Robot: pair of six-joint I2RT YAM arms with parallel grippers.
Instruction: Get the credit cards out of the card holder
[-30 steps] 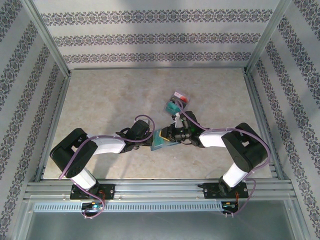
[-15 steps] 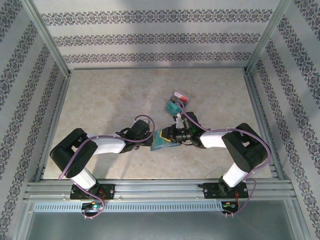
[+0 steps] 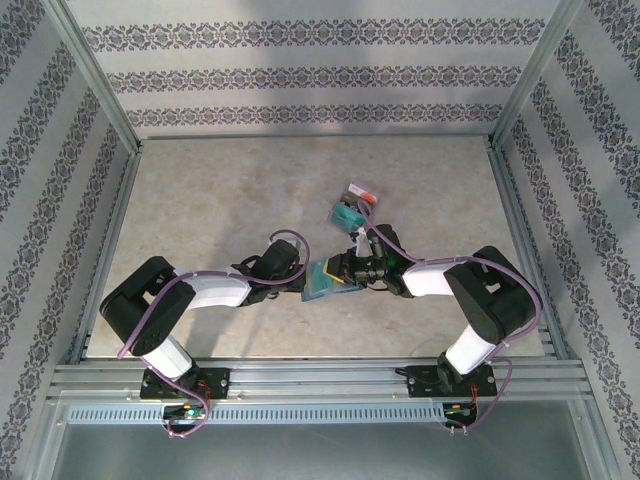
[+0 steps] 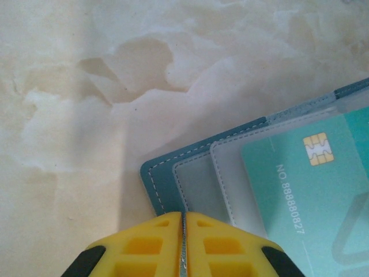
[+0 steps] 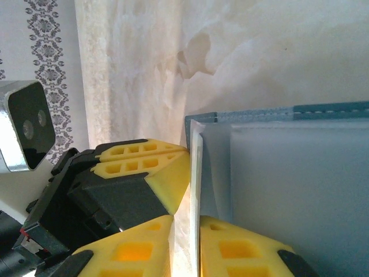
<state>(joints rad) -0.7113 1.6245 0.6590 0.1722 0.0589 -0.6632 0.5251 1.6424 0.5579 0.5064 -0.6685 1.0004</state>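
Two arms reach in from the near edge of the counter (image 3: 220, 200) and meet just short of its middle. Fingers of the left tool (image 4: 183, 218) are pressed together on the stitched corner edge of the card holder (image 4: 164, 184). Holder slate-blue, clear sleeves fanned. One teal card (image 4: 305, 190) with a gold chip sits inside a sleeve. Fingers of the right tool (image 5: 185, 234) stand part open around the thin edge of a pale sleeve panel of the holder, close beside the left tool's tips. Cannot tell whether the holder touches the counter. Farther out, toward the far edge and right of centre, loose credit cards (image 3: 347, 214) lie in a clear box on the counter: one teal, and just beyond it a red-and-white card (image 3: 360, 192).
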